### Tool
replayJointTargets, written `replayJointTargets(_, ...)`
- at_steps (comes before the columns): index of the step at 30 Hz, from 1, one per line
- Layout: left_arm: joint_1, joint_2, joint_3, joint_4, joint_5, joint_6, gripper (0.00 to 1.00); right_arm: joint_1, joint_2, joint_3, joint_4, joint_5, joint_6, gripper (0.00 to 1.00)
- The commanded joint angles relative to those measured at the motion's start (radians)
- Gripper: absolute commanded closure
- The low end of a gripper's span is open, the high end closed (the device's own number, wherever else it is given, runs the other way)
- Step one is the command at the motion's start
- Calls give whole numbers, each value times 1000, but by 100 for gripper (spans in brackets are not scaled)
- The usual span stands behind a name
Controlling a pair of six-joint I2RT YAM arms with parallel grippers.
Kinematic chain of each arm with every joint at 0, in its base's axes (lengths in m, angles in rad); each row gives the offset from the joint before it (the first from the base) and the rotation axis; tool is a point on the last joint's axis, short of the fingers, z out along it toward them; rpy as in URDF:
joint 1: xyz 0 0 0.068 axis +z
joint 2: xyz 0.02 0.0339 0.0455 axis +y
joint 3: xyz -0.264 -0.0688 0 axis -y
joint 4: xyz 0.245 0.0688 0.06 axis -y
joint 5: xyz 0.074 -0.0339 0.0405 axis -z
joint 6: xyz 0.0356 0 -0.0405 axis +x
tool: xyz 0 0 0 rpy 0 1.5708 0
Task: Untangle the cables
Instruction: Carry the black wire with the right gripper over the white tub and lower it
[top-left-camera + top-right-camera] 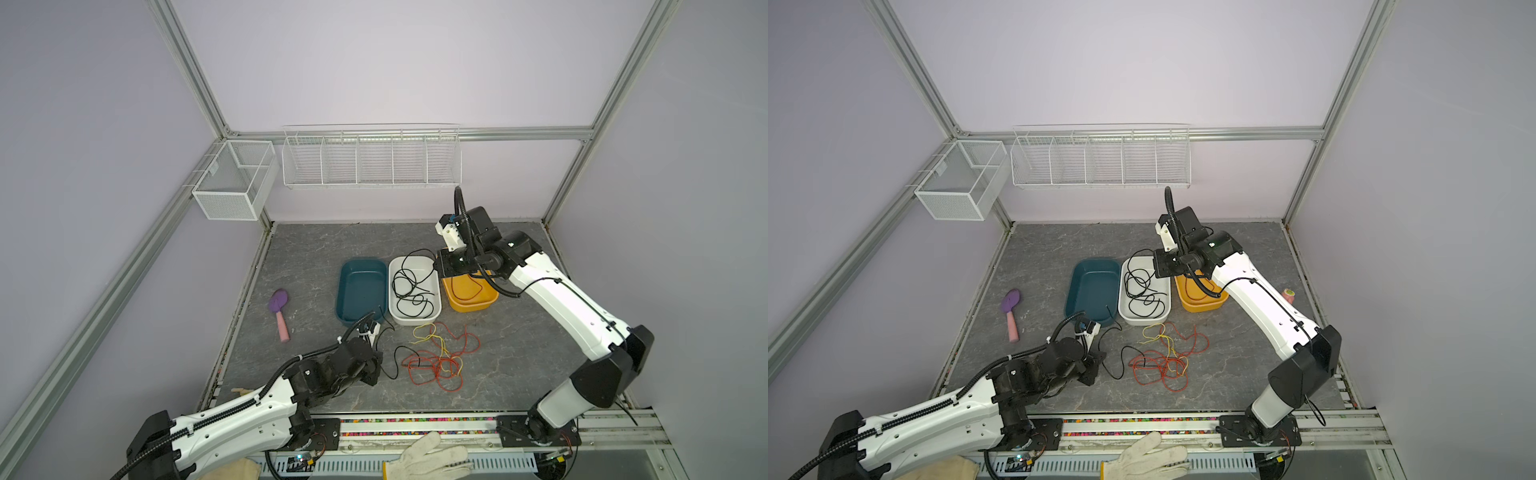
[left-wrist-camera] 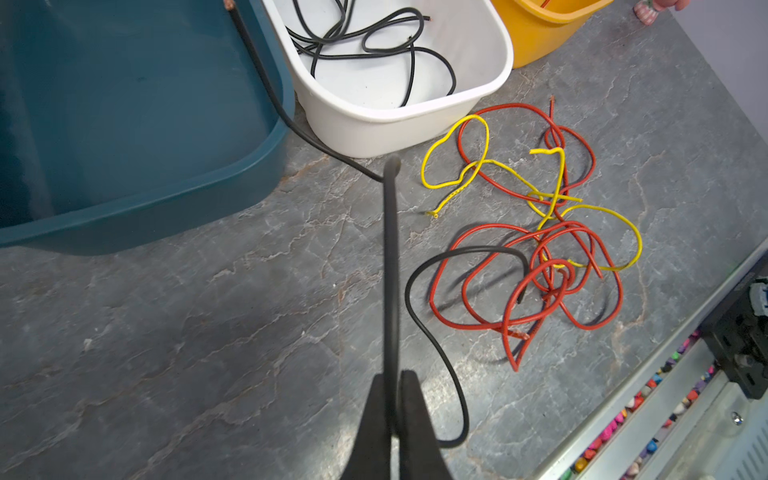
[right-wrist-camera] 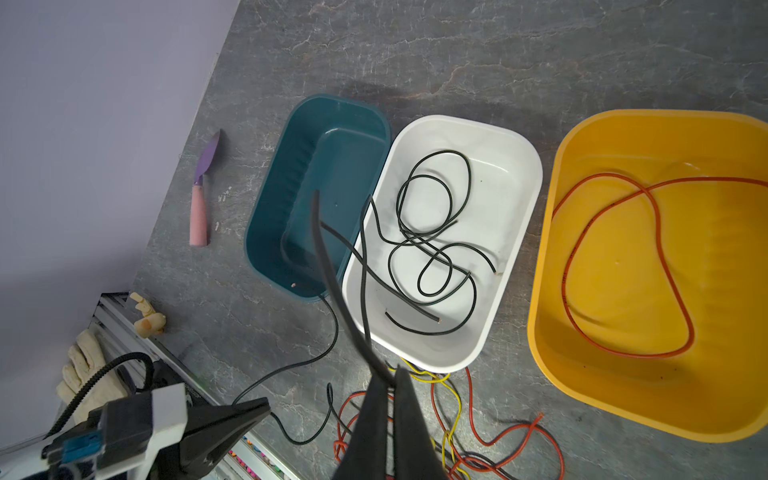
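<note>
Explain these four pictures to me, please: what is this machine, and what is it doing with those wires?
It is a robot with two white-and-black arms working over a grey stone-patterned table. Two pictures look down on the whole scene from above; the two others come from a small camera on each arm's wrist. Each arm ends in a pair of pinching fingers. The left arm's fingers are shut on a thin black cable; the right arm's fingers are shut on another black cable by a white plastic tub that holds loose black cables. Beside it stand a teal plastic tub and a yellow plastic tub holding a red cable. A tangle of red and yellow cables lies on the table in front of them.
</note>
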Motion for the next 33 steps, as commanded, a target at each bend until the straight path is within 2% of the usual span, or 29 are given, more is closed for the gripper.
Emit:
replayJointTargets(1, -3, -19, -14, 13, -3, 11, 100, -15, 31, -20, 46, -31, 18, 93)
replayJointTargets(33, -23, 55, 3, 28, -22, 16, 100, -30, 332, -138, 127, -3, 76, 93)
